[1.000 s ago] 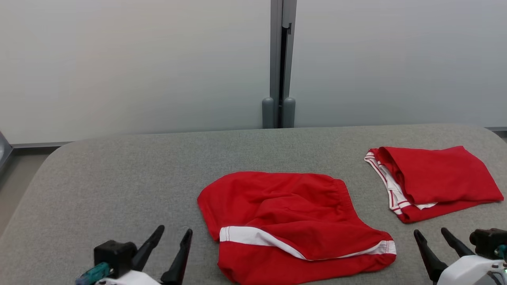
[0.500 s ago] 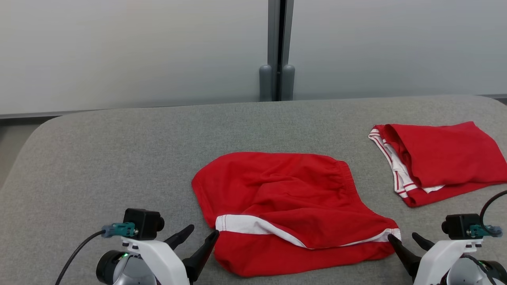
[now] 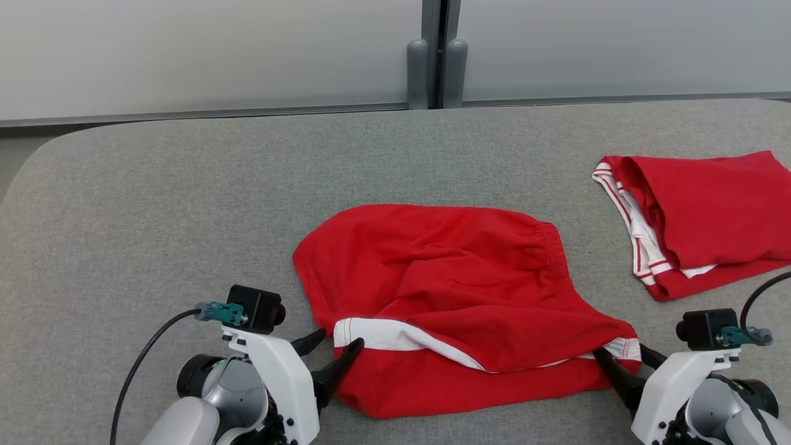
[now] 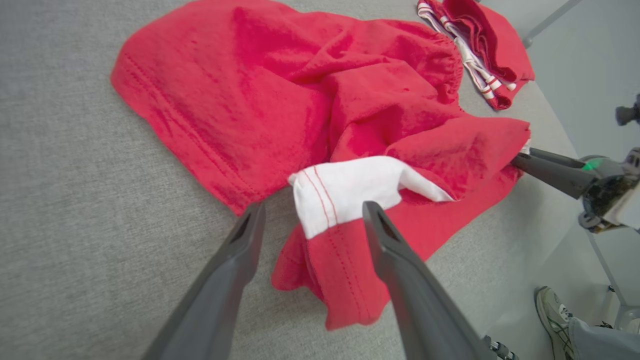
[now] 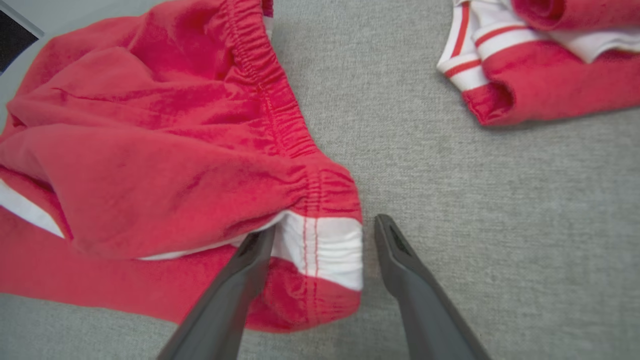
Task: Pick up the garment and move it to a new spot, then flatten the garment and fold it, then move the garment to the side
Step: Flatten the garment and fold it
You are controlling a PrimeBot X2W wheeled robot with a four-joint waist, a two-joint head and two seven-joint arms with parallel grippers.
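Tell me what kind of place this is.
Probably an indoor workroom or lab set up for folding clothes: a grey cloth-covered table, frosted wall panels behind it, and red shorts laid out beside an already folded red garment.

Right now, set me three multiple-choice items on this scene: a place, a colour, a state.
1. In the head view, where is the folded garment relative to the crumpled shorts?
A. on them
B. right of them, apart
C. left of them
2. What colour is the shorts' hem band?
A. white
B. blue
C. black
3. How do the left gripper and right gripper stand?
A. both shut
B. one shut
C. both open
1 B: grey table shows between them. 2 A: white against red. 3 C: each wrist view shows open jaws around a hem corner.
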